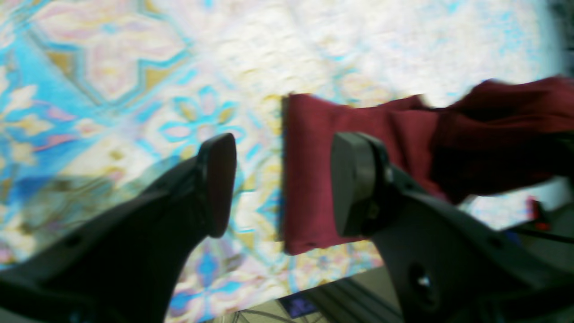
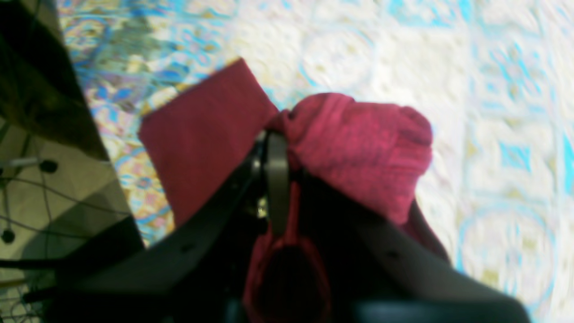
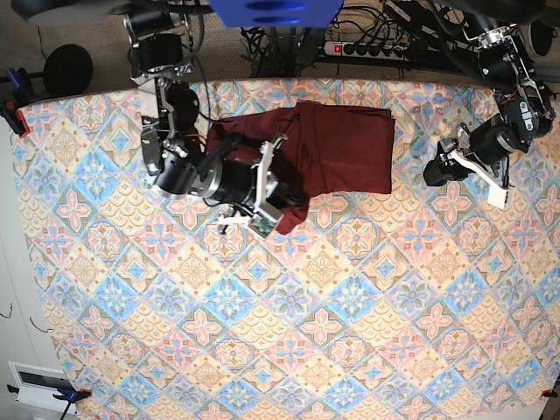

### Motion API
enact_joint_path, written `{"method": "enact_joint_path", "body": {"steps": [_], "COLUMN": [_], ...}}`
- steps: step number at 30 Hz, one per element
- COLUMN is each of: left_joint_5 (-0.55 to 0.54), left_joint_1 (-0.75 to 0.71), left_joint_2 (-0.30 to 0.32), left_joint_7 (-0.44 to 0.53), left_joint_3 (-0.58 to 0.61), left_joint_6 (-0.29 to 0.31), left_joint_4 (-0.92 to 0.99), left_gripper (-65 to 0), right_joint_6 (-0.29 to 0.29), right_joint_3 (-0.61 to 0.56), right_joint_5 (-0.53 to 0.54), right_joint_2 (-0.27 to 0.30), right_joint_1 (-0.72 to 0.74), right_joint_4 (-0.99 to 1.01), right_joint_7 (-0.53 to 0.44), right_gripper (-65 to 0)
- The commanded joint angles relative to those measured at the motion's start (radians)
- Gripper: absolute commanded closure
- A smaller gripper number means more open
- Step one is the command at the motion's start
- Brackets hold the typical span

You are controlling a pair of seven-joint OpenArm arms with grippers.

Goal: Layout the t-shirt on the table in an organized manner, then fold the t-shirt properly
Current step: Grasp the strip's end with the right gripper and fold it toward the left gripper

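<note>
Patterned pastel table cloth [image 3: 306, 332] bare across front and middle: free passage. Dark red knit t-shirt [image 3: 350, 149] and right arm's black gripper [image 3: 278, 199] occupy rear centre-left.

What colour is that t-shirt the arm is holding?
Plain dark red, no print; the t-shirt shows best in the base view.

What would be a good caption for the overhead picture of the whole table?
Right tool clamps a bunched corner of the maroon t-shirt on the patterned table; left tool waits open.
</note>
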State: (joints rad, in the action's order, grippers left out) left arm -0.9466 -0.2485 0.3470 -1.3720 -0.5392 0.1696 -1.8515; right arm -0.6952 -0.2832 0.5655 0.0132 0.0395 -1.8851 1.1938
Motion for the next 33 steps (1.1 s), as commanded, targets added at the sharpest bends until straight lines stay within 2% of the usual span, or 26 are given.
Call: {"method": "enact_joint_path", "body": {"steps": [1,8,15,20,26,28,33], "left_joint_5": [-0.001,0.062,0.062,0.062,0.056,0.056,0.054], "left_joint_1": [0.008,0.01,0.01,0.01,0.01,0.01,0.01], "left_joint_2": [0.001,-0.036,-0.038,-0.038,-0.038,-0.039,-0.039], "left_joint_7": [0.013,0.013,0.013,0.013,0.013,0.013,0.013], "left_joint_3": [-0.006,-0.006,-0.005,-0.003,-0.002,-0.002,0.0], "left_joint_6": [0.002,0.002,0.002,0.002,0.003,0.003,0.008], "left_joint_4": [-0.014,-0.014,-0.014,-0.014,-0.014,-0.014,-0.014], "left_gripper": [-31.4,-31.4,-31.4,-31.4,-31.4,-31.4,-31.4], "right_joint_6": [-0.003,-0.003,-0.003,-0.003,-0.003,-0.003,-0.003], "right_joint_3": [-0.011,-0.106,-0.238,-0.337,-0.425,-0.436,-0.405], "right_joint_5": [0.023,0.011,-0.175,-0.301,-0.401,-0.408,-0.414], "right_joint_2": [-0.008,-0.046,-0.069,-0.069,-0.069,-0.069,-0.069], "right_joint_1": [0.015,0.035,0.073,0.078,0.078,0.078,0.078], "right_joint_4": [-0.017,-0.012,-0.008,0.074,0.086,0.108,0.132], "right_joint_7": [-0.025,-0.065,-0.11,-0.197,-0.256,-0.269,-0.329], "right_gripper": [-0.2,-0.2,-0.2,-0.3,-0.7,-5.0,-21.2]}}
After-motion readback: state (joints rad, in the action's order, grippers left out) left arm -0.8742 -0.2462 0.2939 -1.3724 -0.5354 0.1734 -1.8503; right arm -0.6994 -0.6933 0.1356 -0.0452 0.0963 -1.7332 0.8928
